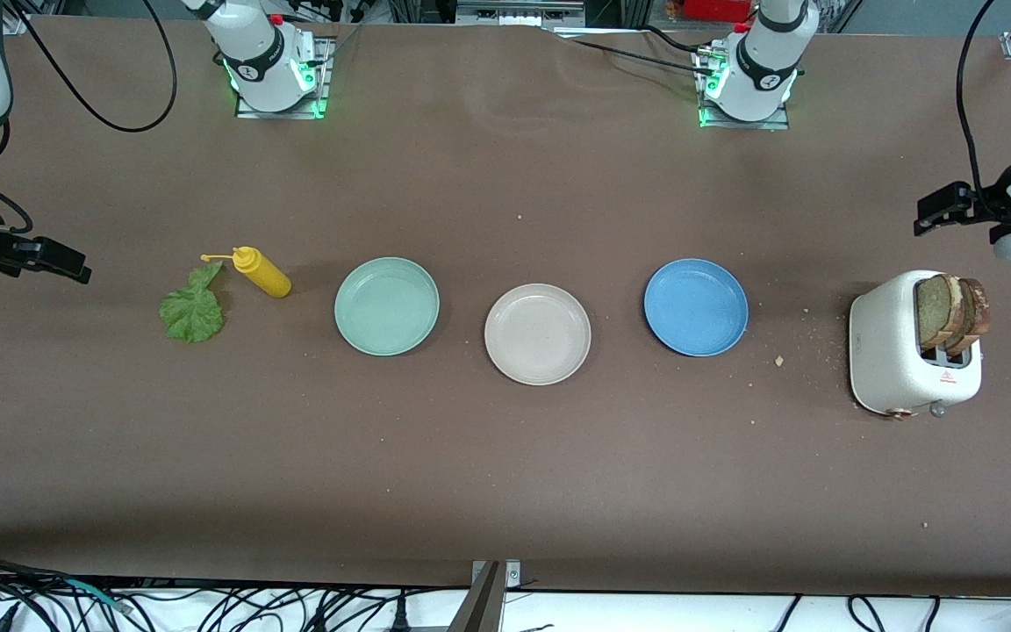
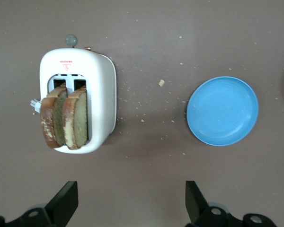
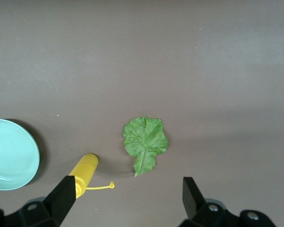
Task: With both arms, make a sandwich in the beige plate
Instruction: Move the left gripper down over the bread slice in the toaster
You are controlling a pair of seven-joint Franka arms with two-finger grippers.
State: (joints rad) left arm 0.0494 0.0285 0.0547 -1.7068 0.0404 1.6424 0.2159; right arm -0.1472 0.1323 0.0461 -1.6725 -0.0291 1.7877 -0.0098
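Note:
The beige plate (image 1: 537,333) lies empty mid-table, between a mint-green plate (image 1: 386,305) and a blue plate (image 1: 696,306). Two brown-crusted bread slices (image 1: 953,312) stand in a white toaster (image 1: 887,351) at the left arm's end; they also show in the left wrist view (image 2: 66,118). A ruffled green lettuce leaf (image 1: 193,309) lies flat at the right arm's end, also in the right wrist view (image 3: 145,142). My left gripper (image 1: 940,209) hangs open and empty (image 2: 131,198) over bare table beside the toaster. My right gripper (image 1: 53,259) hangs open and empty (image 3: 128,196) over bare table beside the leaf.
A yellow squeeze bottle (image 1: 264,272) lies on its side between the leaf and the mint-green plate, its cap open on a tether. Crumbs are scattered between the blue plate and the toaster. Cables hang along the table edge nearest the front camera.

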